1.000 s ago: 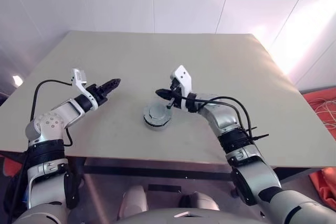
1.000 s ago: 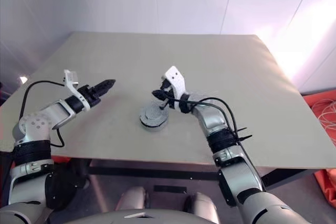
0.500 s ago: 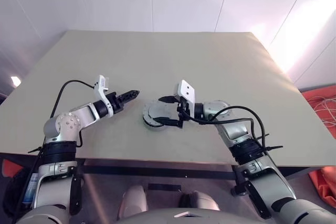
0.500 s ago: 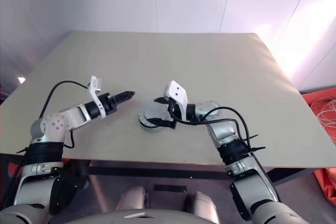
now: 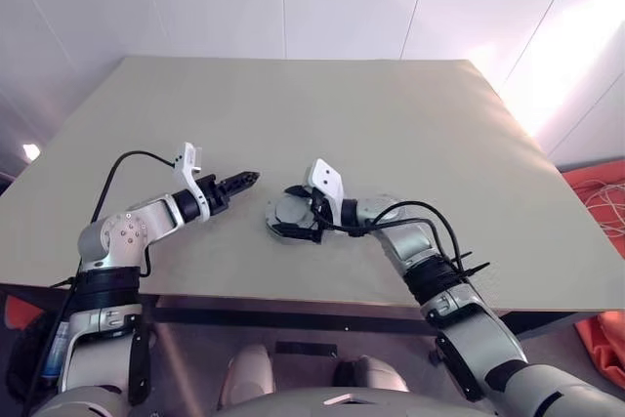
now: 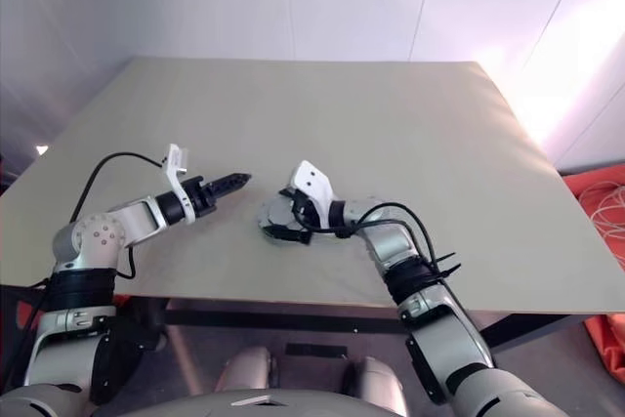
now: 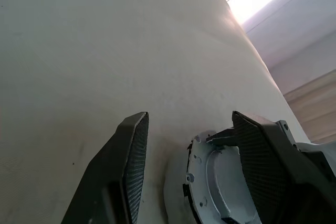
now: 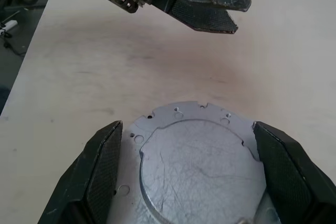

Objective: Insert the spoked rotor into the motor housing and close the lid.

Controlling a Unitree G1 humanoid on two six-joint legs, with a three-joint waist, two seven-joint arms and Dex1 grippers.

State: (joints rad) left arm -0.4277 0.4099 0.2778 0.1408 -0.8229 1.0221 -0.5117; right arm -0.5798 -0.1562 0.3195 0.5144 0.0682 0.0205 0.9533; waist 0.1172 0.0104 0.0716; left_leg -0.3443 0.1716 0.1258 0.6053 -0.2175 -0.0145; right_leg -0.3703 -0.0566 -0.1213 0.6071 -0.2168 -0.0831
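Two grippers are crowding one little grey part near the front middle of the tabletop (image 5: 410,114) right now. The motor housing (image 5: 290,214) looks already shut, with the lid (image 8: 202,169) sitting flat on top, plain face up, so I'm guessing the spoked rotor is inside, though you can't actually see it. The right gripper (image 8: 194,169) is spread wide, one finger on each side of the lid and low over it, with nothing in its grasp. The left gripper (image 7: 191,153) hangs just beside the housing on the robot's left, pointing at it, jaws partly open and empty too. If the job in hand is seating the lid properly, I'd press straight down and evenly so the disc doesn't tip or skid, and keep the fingers off the notched rim (image 8: 173,111). The left one could brace the housing's edge so the whole thing doesn't slide across the smooth top. Can't tell whether the lid is fully latched yet.
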